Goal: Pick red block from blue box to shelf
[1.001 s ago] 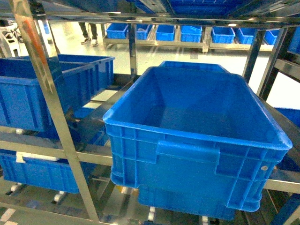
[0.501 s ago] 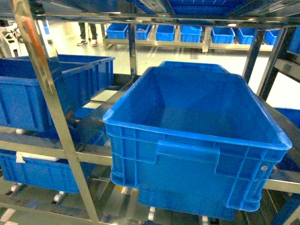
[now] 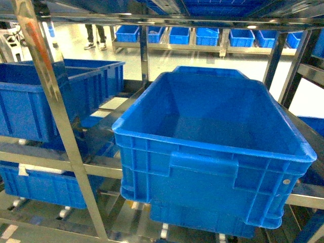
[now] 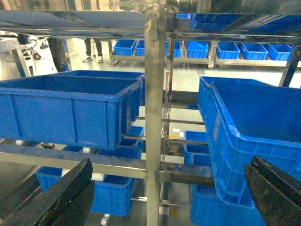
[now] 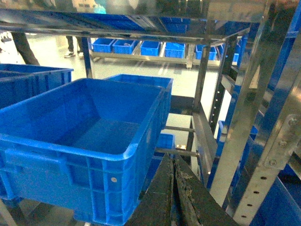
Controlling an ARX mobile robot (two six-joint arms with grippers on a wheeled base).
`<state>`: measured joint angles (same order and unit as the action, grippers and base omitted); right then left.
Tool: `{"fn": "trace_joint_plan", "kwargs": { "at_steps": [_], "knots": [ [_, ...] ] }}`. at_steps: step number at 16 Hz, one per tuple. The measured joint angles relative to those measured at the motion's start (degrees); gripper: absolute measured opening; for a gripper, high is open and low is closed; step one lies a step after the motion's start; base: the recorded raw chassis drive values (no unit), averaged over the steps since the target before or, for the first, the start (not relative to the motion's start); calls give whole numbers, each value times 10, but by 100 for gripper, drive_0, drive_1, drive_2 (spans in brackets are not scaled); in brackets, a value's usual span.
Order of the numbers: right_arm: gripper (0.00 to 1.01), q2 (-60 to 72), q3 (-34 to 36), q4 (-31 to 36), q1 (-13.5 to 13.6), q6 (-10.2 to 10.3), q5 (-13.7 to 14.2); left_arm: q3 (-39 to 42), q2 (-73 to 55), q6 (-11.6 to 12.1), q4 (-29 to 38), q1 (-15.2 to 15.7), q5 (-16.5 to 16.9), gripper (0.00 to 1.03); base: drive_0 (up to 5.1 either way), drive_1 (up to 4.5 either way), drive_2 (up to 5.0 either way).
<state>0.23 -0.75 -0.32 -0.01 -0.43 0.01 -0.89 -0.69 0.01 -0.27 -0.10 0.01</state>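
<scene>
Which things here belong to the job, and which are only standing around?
Job: shelf; left gripper, open; right gripper, shut. The red block is not in view.
Around: dark blue crates; person's legs behind.

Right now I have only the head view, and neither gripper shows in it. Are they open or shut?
Observer: The left gripper is open, with its fingers wide apart at the two bottom corners of the left wrist view.
Operator: And the right?
Observer: The right gripper is shut, with its fingers pressed together and nothing between them.
Operator: Does either wrist view show the red block?
Observer: No. The right wrist view looks into the big blue crate, and the part of its floor that shows is bare. Neither wrist view shows a red block or a turquoise box.
</scene>
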Motion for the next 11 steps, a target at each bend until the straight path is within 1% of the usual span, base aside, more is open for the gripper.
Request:
{"fn": "trace_joint_plan", "kwargs": {
  "at_steps": [7,8,10,11],
  "knots": [
    [2,0,0,1,0,0,0,0,0,0,0,0,0,98,0,0,0],
    [17,0,0,1,0,0,0,0,0,0,0,0,0,98,0,0,0],
    [41,0,0,1,0,0,0,0,0,0,0,0,0,98,0,0,0],
    [56,0,0,1,0,0,0,0,0,0,0,0,0,98,0,0,0]
  ]
}}
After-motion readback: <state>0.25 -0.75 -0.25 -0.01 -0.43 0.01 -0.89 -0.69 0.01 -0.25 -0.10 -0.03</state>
